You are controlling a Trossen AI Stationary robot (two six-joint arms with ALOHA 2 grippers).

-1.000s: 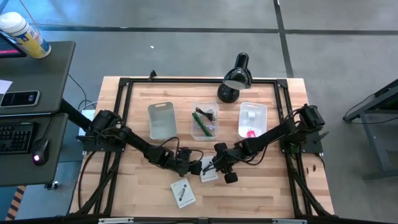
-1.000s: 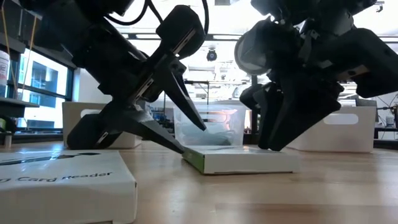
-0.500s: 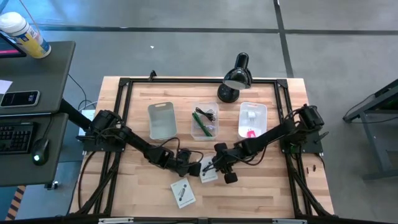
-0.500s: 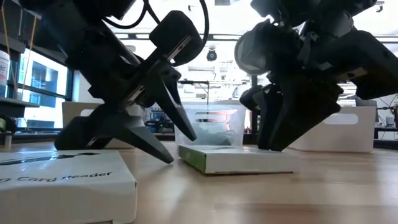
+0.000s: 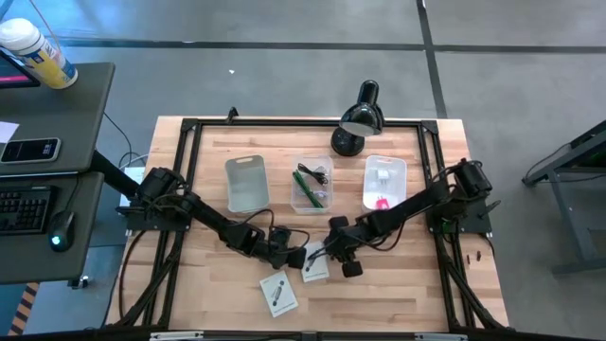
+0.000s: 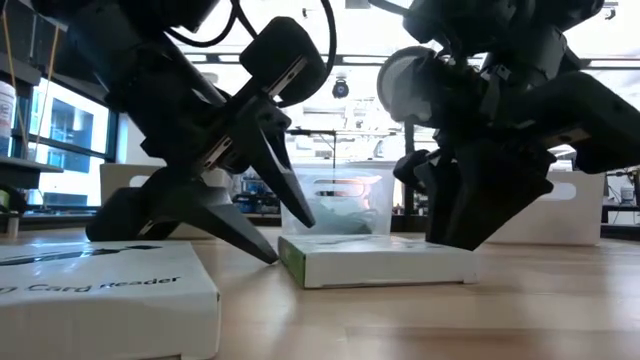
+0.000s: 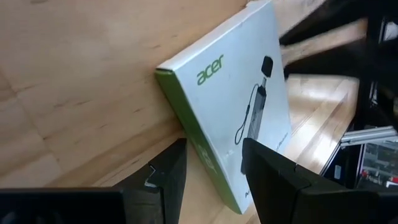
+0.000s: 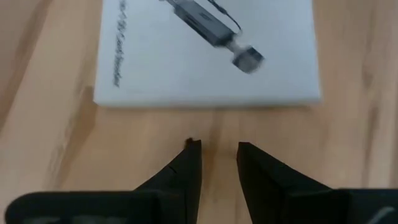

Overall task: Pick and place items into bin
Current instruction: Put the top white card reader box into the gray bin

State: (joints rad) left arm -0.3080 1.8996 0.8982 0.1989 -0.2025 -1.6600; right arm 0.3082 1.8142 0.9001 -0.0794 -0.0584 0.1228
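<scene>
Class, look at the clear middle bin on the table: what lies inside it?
Inside the middle bin lie a green pen-like stick and a black cable. Whatever sits beneath them cannot be made out from above.

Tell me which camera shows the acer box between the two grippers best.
The left wrist view: the acer box fills it, logo and printed device sharp. The right wrist view shows its face and near edge, the low view its side, the high view a small white patch.

A pale butcher-block wooden table (image 5: 237,298) stands on grey concrete floor (image 5: 284,66), with a dark side desk (image 5: 66,104) holding a black keyboard (image 5: 24,208) beside the table.
</scene>
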